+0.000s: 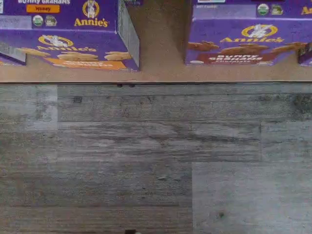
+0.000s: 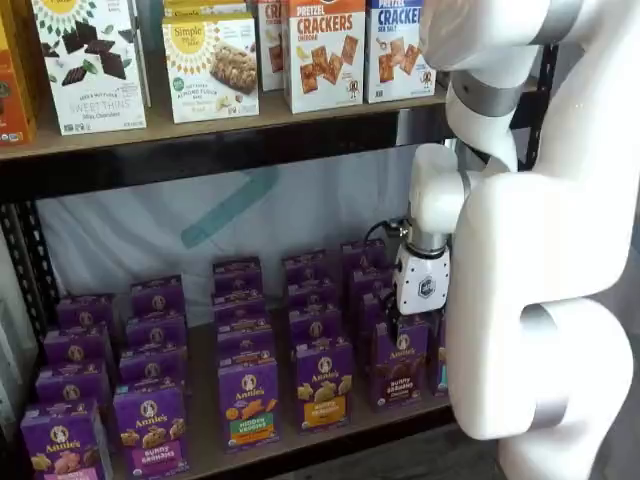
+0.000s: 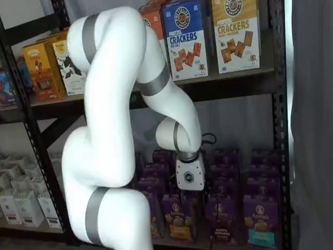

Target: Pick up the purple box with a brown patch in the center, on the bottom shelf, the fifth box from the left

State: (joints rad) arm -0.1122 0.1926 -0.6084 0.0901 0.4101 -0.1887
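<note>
- The purple box [image 2: 399, 364], an Annie's carton with a brown cookie picture mid-front, stands upright at the front edge of the bottom shelf [image 2: 330, 430]; in the other shelf view it is at [image 3: 222, 221]
- In the wrist view the same box [image 1: 246, 41] sits at the shelf's lip, with a honey box [image 1: 73, 36] beside it and a bare strip of shelf [image 1: 161, 48] between them
- The gripper [image 2: 421, 312] hangs just above the purple box in a shelf view; only its white body shows clearly, the black fingers being lost against the dark cartons
- No gap can be seen in the frames, yet the jaws stand fully apart and hold nothing
- In a shelf view the gripper [image 3: 189, 191] hangs over the front row
- Grey plank floor [image 1: 146, 161] fills most of the wrist view
- Cracker boxes [image 2: 325, 50] stand on the shelf above
</note>
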